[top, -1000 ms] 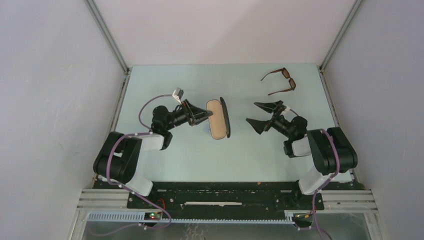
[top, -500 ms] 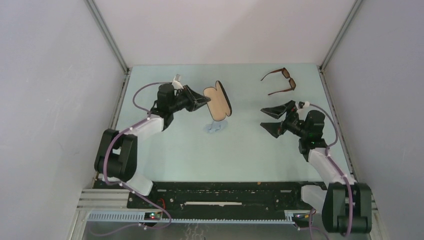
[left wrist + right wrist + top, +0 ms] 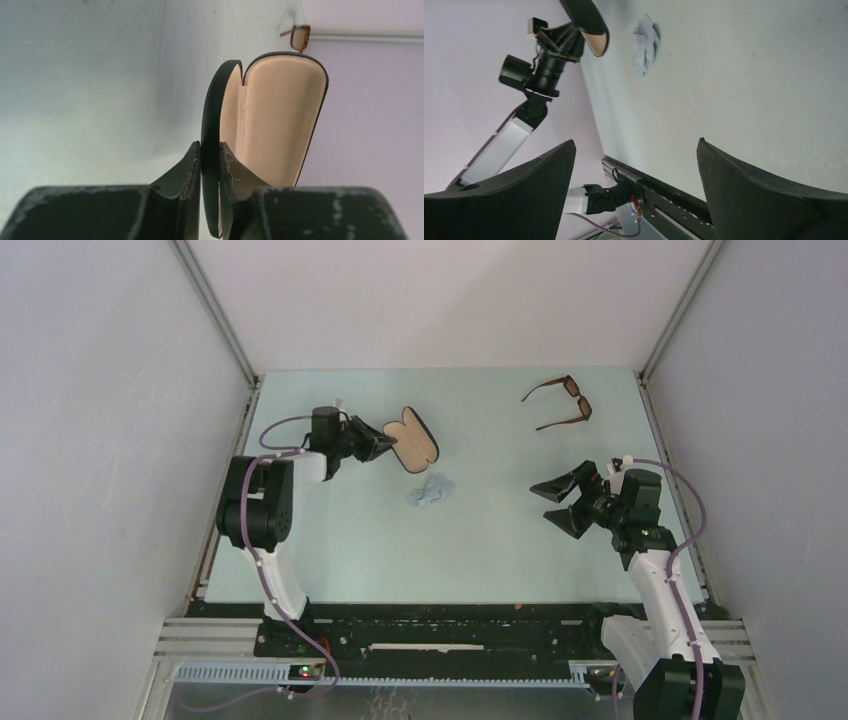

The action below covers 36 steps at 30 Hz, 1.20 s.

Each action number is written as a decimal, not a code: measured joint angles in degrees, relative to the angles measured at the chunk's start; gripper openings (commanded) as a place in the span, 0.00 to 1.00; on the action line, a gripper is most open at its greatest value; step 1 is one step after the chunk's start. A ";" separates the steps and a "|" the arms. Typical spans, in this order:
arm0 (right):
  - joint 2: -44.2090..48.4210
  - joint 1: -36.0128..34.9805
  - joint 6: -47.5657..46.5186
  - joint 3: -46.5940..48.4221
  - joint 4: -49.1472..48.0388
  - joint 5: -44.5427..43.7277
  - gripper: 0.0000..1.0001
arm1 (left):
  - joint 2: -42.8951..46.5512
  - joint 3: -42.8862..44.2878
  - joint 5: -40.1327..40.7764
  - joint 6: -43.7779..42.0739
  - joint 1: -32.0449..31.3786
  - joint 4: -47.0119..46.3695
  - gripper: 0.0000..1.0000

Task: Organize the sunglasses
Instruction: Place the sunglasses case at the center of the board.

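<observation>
The sunglasses (image 3: 562, 402) lie on the desk (image 3: 500, 550) near its far right corner with their brown temple arms unfolded, touched by nothing and well apart from both arms. In the left wrist view they show only as a small brown shape (image 3: 300, 38) far beyond the case. The left fingers (image 3: 378, 440) reach toward the far left part of the desk and are clamped on the open black case (image 3: 412, 438). Up close, the two finger pads (image 3: 191, 161) pinch the thin black edge of one half of the case (image 3: 272, 110), whose tan lining faces the camera. Whether the case touches the desk cannot be told. A crumpled pale blue cloth (image 3: 432, 490) lies on the desk just nearer than the case, apart from it. The right fingers (image 3: 556, 486) hang over the right side of the desk, on the near side of the sunglasses, spread wide apart and holding nothing. From the right wrist, both dark fingers (image 3: 541, 177) frame bare desk, with the cloth (image 3: 647, 44) and the left arm (image 3: 544, 67) farther off.
</observation>
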State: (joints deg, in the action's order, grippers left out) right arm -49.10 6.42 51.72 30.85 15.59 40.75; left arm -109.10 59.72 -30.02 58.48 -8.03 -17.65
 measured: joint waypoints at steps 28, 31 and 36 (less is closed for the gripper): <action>-2.95 -1.46 -5.16 0.92 4.74 -2.78 1.00 | 13.81 -22.10 31.76 23.10 -3.87 -0.15 0.64; -3.08 -4.66 -5.40 1.97 5.20 -5.27 1.00 | 14.71 -22.05 32.09 24.72 -4.24 1.40 0.82; -4.20 -13.64 -6.12 6.23 5.77 -11.45 1.00 | 18.62 -22.69 32.52 25.38 -4.72 3.98 0.86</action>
State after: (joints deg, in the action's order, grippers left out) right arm -53.30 -7.22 45.60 37.08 21.37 29.30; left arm -90.48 37.04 2.50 83.85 -12.75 -13.67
